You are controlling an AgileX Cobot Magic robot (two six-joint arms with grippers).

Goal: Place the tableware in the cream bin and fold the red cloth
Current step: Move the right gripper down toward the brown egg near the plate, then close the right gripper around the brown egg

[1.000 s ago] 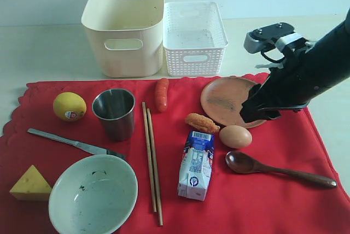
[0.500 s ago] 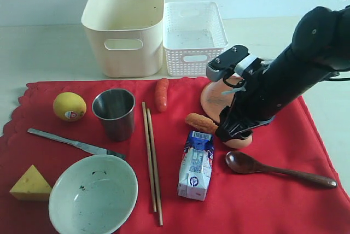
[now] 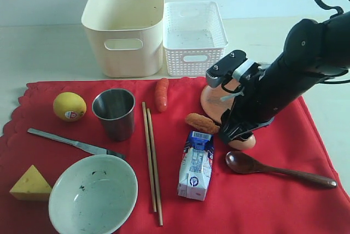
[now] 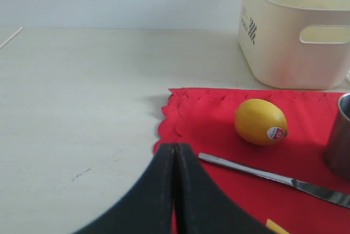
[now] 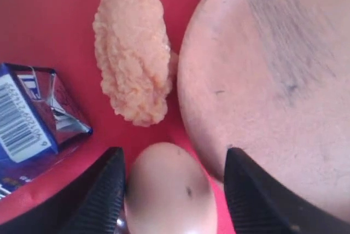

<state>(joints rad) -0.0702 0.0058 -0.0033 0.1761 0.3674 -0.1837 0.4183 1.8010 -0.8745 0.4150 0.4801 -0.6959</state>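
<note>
Pale desk (image 3: pixel 49 53), with the red cloth (image 3: pixel 273 201) lying spread across it.

Exterior view: the right fingers (image 3: pixel 236 131) are hovering over the egg (image 3: pixel 244 142), at the rim of the round brown plate (image 3: pixel 214 100). The dark wooden spoon (image 3: pixel 279 171) is lying near them. The steel cup (image 3: pixel 114 112), wooden chopstick pair (image 3: pixel 152 157), metal knife (image 3: pixel 74 144) and pale speckled bowl (image 3: pixel 93 193) are lying well apart from them. The cream bin (image 3: pixel 124 26) is standing beyond, off the cloth.

Left wrist view: the left fingers (image 4: pixel 164 190) are pressing clenched, holding nothing. The knife and a lemon (image 4: pixel 261 121) are lying beyond their tips.

Right wrist view: the right fingers are standing released with the egg between them and the plate rim beside one.
</note>
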